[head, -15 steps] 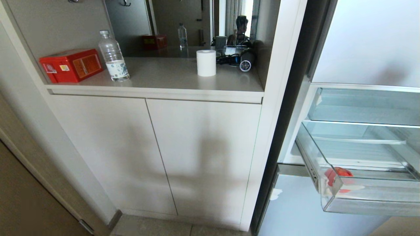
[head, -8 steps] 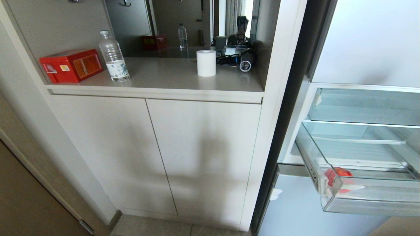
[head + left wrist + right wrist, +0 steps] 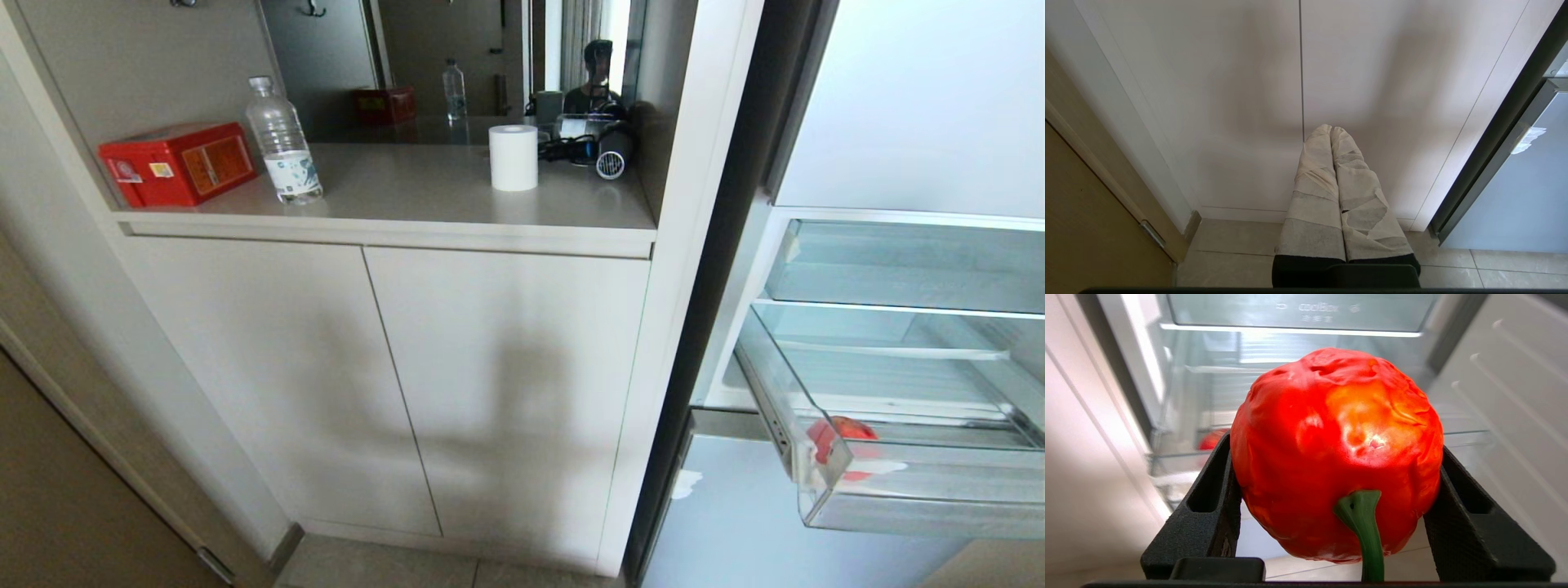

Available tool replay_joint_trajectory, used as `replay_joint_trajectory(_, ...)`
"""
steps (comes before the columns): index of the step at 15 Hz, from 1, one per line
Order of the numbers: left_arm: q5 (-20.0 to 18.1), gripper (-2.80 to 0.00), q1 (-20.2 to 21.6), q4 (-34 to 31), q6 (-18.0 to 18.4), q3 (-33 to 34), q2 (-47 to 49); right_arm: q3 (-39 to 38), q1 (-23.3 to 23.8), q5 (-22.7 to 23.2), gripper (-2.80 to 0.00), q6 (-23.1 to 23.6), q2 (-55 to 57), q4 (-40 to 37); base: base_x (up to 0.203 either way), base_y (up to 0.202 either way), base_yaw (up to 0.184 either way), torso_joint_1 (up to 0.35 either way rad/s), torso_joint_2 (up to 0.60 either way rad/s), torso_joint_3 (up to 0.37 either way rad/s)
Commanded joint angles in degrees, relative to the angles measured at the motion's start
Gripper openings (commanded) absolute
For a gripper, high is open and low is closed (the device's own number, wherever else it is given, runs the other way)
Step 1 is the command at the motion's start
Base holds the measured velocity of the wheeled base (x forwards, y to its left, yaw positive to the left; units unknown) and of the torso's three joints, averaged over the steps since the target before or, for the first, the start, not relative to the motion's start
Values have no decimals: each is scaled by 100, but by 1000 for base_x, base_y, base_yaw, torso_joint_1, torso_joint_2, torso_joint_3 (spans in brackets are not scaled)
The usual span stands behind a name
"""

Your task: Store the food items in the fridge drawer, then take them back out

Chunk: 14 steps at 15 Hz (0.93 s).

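red pepper [image 3: 1337, 453] clamped in right gripper [image 3: 1337, 522], stem toward the wrist; fridge drawer [image 3: 1180, 461] lies ahead, frame centre-left.

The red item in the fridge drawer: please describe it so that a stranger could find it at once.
Look at the open fridge on the right, below its shallow clear tray. In the pulled-out fridge drawer, the small round red food item lies in the front corner nearest the cabinet. It is the only coloured thing in the drawer.
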State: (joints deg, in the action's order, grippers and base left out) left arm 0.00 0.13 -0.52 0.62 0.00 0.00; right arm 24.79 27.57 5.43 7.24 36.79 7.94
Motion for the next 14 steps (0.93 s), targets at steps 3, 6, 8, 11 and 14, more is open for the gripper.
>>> replay_joint_trajectory(3,0,-280,-2,0,-1,0,9,-285,-48,-304,-280,296,-449,6,0,0,0,0,0,0)
replay_joint_trajectory(6,0,-280,-4,0,-1,0,9,-314,-47,-341,-280,316,-585,-3,0,0,0,0,0,0)
replay_joint_trajectory(8,0,-280,-5,0,-1,0,9,-317,-50,-341,-280,313,-619,-3,3,4,-48,1,1,1)
replay_joint_trajectory(11,0,-280,-3,0,-1,0,9,-361,-50,-341,-280,313,-717,-11,1,8,-166,3,1,4)
replay_joint_trajectory(14,0,-280,4,0,-1,0,9,-393,-50,-344,-280,313,-793,-90,-1,9,-175,1,0,0)
